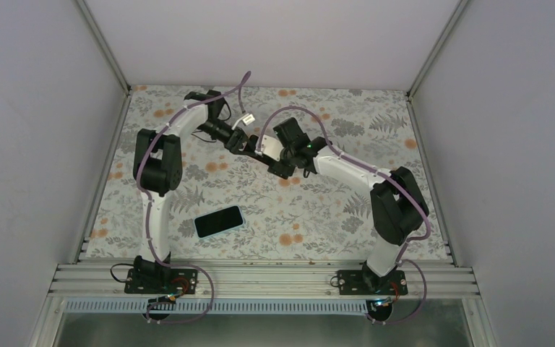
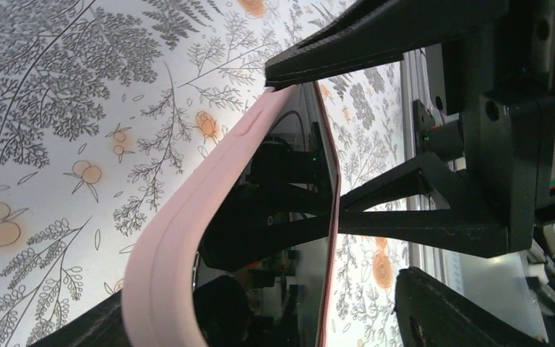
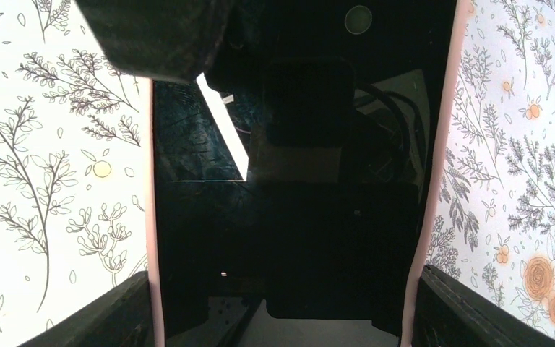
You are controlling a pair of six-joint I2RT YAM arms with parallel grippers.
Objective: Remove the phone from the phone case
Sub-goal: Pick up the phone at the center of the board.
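Floral-print surface fills your white-walled cell, and everything below is placed from the left arm's base at the near rail. You see the left arm rise from that base and bend far ahead of it, then to the right. The right arm stands well to the right of that base and leans back toward the same far spot, so both meet there above the surface. Your right hand is clamped across the pink phone case; its wrist view shows one finger against each long pink edge. Your left hand has its jaws set wide about the end of the case, with the right hand's upper finger touching the pink tip. You cannot tell whether it truly grips. The case is off the surface, far ahead and right of the base, its near pink wall bowed outward. The phone sits inside it, its glossy dark screen framed by pink. A second phone with a pale rim lies flat just ahead and right of the base.
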